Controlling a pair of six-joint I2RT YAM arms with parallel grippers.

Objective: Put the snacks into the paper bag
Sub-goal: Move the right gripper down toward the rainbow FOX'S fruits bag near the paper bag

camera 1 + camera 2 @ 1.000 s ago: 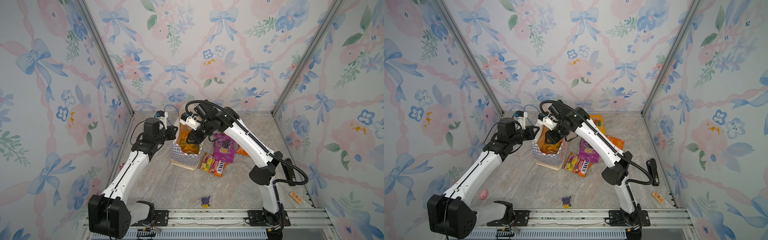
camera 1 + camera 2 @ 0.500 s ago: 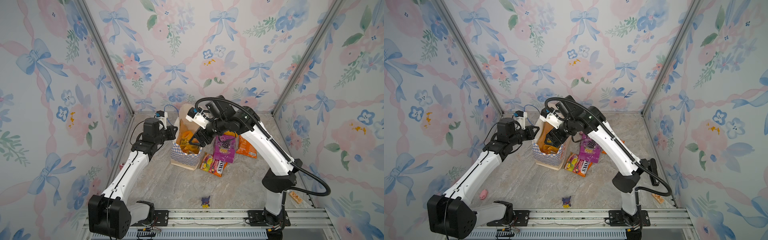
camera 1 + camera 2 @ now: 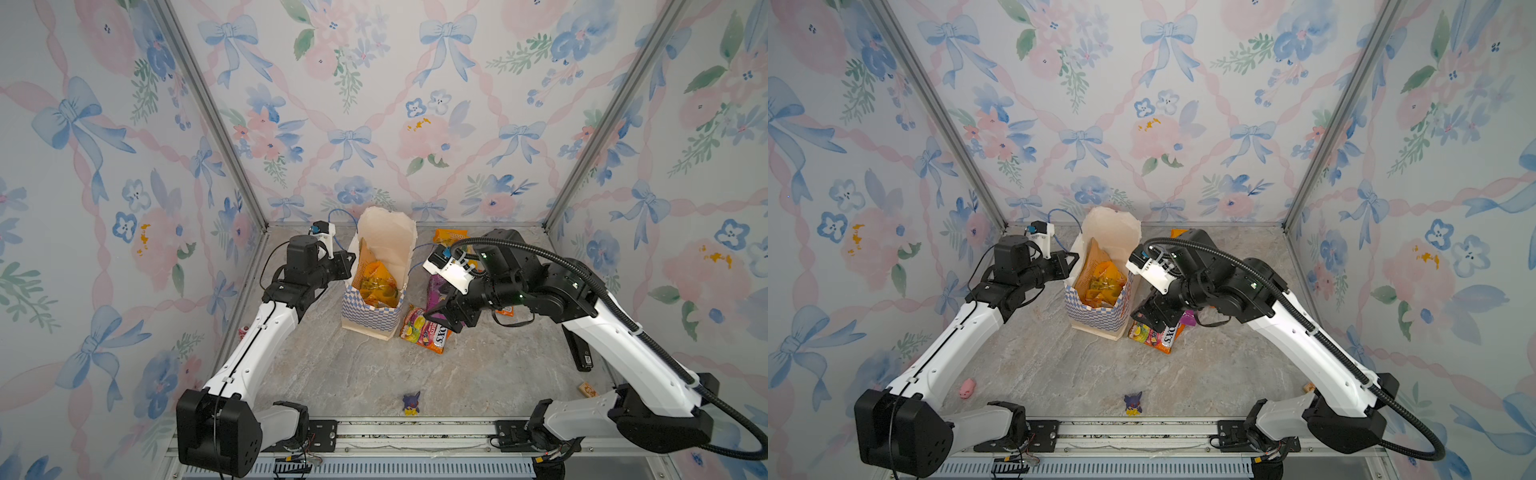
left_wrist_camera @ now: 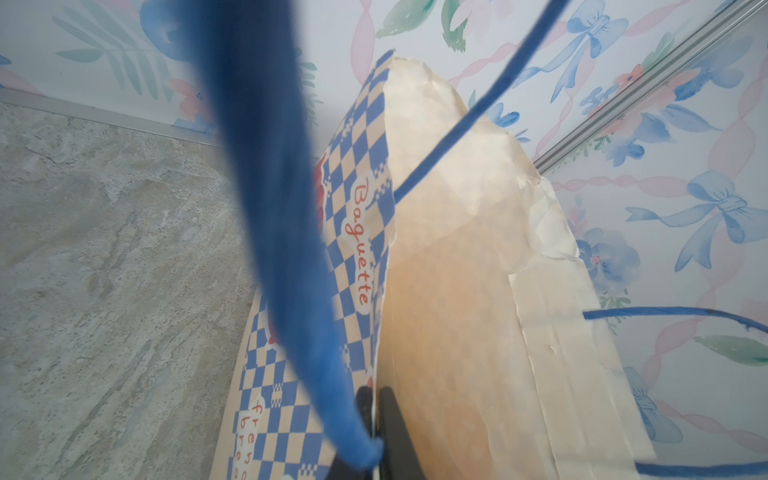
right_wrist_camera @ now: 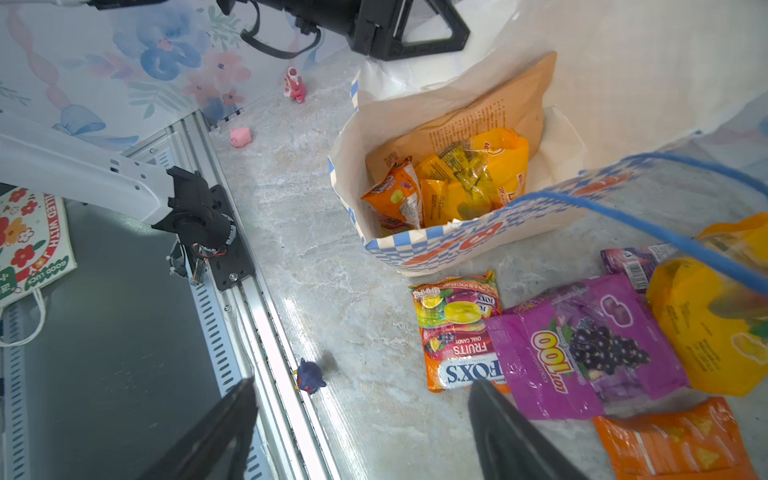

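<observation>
My left tool is pinching the paper bag rim. The right tool is hanging wide apart n empty over the FOX'S packet lying beside the bag. The purple packet is overlapping it, so imo I'm risking dragging both.

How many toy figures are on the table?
3: a purple figure by the front rail; a pink pig and a pink-red figure by the left wall. More may be hidden.

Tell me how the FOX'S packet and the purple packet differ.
The FOX'S packet is multicoloured with mixed fruit; the purple packet shows grapes and reads LOT 100. The purple packet overlaps the FOX'S packet's edge. Both lie on the table, outside the bag.
</observation>
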